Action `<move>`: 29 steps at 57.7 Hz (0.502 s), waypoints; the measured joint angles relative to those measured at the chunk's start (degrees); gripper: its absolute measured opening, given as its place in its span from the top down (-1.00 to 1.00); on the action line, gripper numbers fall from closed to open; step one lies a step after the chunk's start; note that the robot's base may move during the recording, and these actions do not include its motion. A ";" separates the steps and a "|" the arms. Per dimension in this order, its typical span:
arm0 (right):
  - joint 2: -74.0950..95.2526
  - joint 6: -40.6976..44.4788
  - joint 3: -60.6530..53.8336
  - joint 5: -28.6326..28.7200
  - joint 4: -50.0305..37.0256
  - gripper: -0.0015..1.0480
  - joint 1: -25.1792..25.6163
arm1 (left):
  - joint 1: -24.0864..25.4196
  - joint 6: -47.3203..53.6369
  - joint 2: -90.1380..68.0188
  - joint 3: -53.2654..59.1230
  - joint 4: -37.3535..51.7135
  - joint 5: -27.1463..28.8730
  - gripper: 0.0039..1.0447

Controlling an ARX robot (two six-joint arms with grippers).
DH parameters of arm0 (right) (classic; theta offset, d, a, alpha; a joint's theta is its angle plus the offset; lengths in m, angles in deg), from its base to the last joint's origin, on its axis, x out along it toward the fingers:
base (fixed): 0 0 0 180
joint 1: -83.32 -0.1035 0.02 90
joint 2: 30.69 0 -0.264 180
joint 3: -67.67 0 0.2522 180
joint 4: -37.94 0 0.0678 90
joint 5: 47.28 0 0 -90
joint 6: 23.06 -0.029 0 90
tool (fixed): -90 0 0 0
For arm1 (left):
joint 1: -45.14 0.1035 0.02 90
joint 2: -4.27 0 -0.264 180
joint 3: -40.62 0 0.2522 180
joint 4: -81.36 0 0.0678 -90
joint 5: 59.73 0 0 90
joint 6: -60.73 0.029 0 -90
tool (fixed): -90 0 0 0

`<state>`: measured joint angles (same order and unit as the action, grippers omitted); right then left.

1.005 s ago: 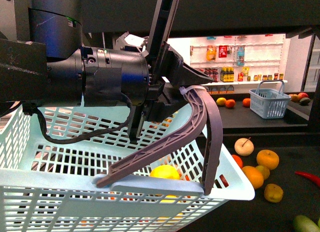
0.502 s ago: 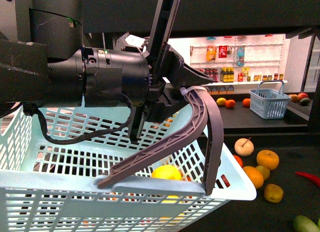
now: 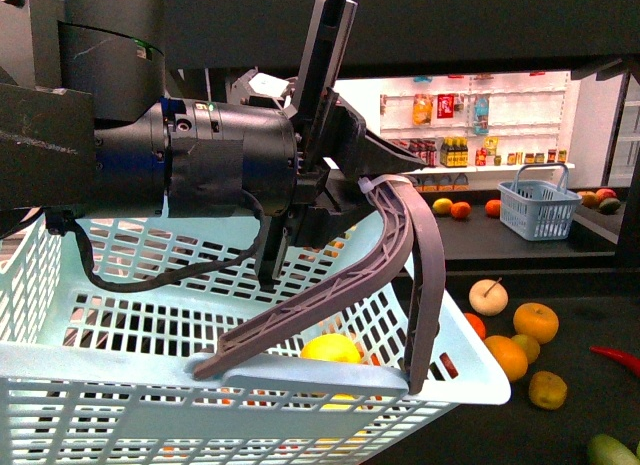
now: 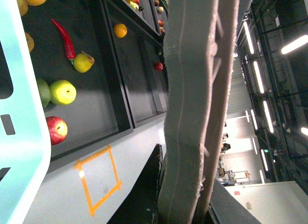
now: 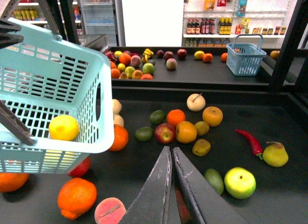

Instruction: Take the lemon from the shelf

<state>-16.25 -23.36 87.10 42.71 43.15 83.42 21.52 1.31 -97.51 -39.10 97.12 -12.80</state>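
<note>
Left tool (image 3: 385, 180) pinches the basket handle (image 3: 420, 275), holding the basket (image 3: 250, 405) above the shelf (image 5: 269, 185) to receive fruit. Lemon (image 3: 331, 347) lies inside the basket, so the pick looks done. Right tool (image 5: 172, 161) pressed together, empty, clear of the fruit.

Small changes only. Left gripper (image 3: 385, 180) and its arm sit slightly lower and further left in the front view than 1.0 s ago. The light blue basket (image 3: 250, 370) it carries by the grey handle (image 3: 400, 255) tilts a touch more, near rim a bit lower. The lemon (image 3: 332, 347) inside shifts slightly with the basket.
</note>
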 joint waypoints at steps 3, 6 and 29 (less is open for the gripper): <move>-0.57 0.00 -0.57 0.00 0.09 0.87 0.00 | 0.00 0.02 0.00 0.00 0.00 0.00 0.82; -1.29 0.00 -0.96 0.00 0.31 0.87 0.00 | 0.00 0.04 0.00 0.00 0.00 0.00 0.82; -11.82 0.02 -3.13 0.02 8.68 0.87 -0.02 | -0.02 0.02 0.00 0.00 0.00 0.02 0.82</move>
<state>-28.08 -23.34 83.98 42.73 51.83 83.39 21.50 1.33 -97.51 -39.10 97.12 -12.78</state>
